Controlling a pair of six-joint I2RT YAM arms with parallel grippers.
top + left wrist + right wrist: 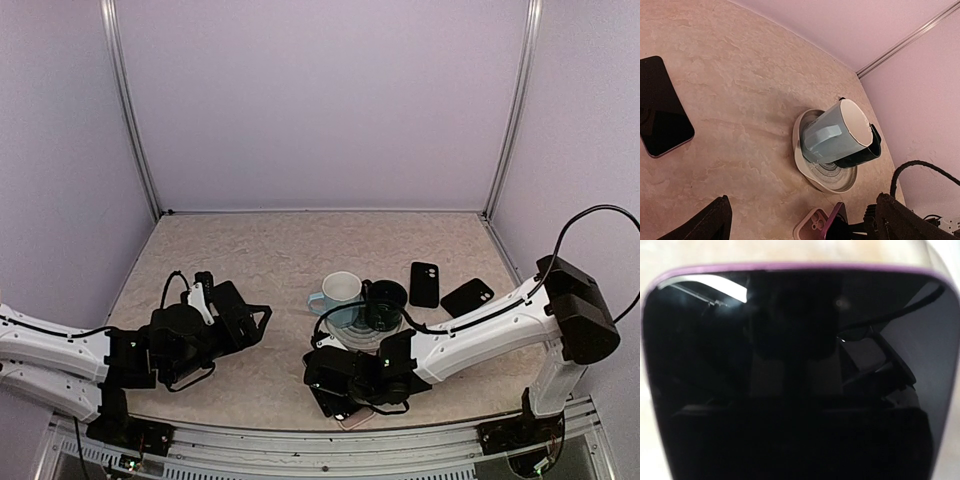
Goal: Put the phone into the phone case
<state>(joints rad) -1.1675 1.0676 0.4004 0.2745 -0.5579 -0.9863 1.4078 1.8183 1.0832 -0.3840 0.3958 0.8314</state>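
Filling the right wrist view was the phone (790, 390), a glossy black screen with a purple rim, so close that no fingers showed around it. From above, that phone sat at the near middle of the table (250, 250), right under the right gripper (348, 400), and whether those jaws were clamped on it or only poised over it I could not tell. Over in the left wrist view its purple edge looked tilted up, and a pink shell with camera cut-outs, which I took for the phone case (810, 226), lay just beside it and seemingly partly beneath. So my call was mid-insertion: phone over case, not seated yet. To do it well, one end had to go under the case's lip first, with the edges squared to the walls, and then the raised end pressed down flat. A skewed entry would likely ride up on the rim or shove that light case along the table. The left gripper (258, 322) hung wide open with nothing in it, off to the left and well apart from the phone, handy, I reckoned, for pinning the case if it slid. Just beyond the phone, a plate (797, 152) carried a light-blue mug (832, 135) and a dark mug (862, 154). A second handset (660, 107) lay flat, screen up, at the left of the left wrist view. At the far right lay a black slab (424, 284) and a second black slab (467, 297), both phone-shaped.
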